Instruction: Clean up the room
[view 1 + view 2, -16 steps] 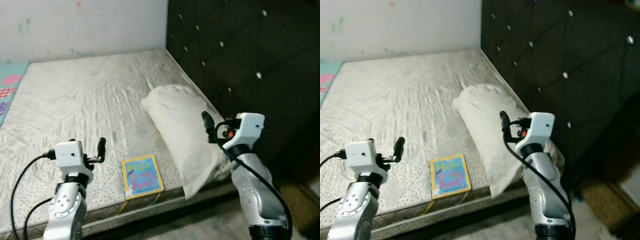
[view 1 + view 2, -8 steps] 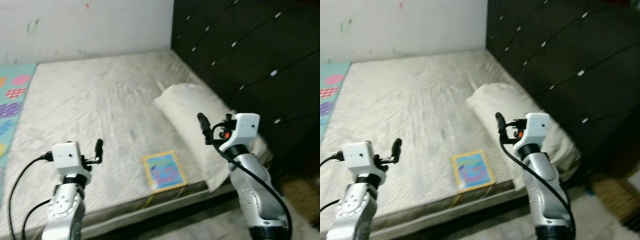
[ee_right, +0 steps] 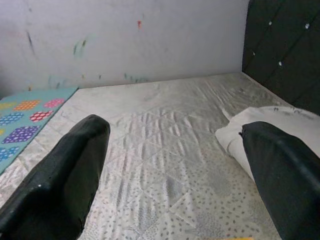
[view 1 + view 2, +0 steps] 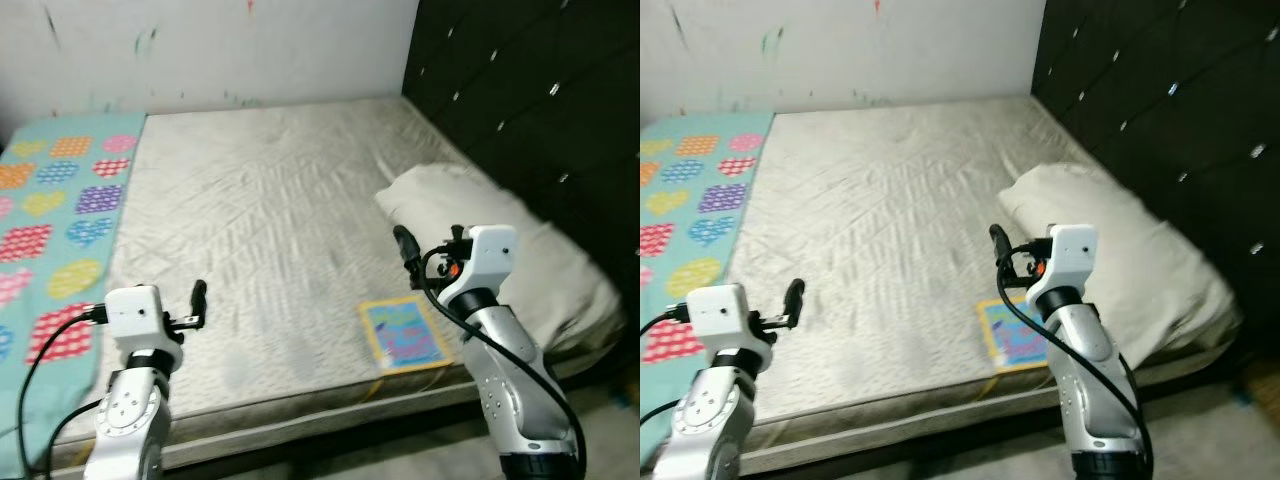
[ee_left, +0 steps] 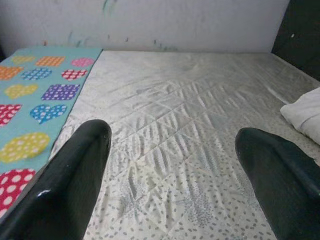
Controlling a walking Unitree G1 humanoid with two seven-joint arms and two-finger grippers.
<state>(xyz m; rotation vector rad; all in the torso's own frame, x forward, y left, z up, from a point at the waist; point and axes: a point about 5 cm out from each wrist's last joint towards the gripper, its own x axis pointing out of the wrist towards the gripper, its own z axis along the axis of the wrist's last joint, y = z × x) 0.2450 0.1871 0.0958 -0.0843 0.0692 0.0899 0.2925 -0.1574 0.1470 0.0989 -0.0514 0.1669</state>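
- Both arms are raised over the near edge of the mattress [image 4: 270, 210], left gripper [image 5: 170, 175] and right gripper [image 3: 175, 175] spread wide and empty, so I'd guess it's just scouting.
- Likely pickup: the picture book [image 4: 403, 334], flat at the near edge just beside the pillow [image 4: 500, 240], long axis pointing roughly toward the wall.
- Heart-patterned blanket [image 4: 50, 210] covers the left side.

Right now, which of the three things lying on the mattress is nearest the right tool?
The picture book, flat by the near edge just beside the right tool; pillow and heart-patterned blanket lie farther.
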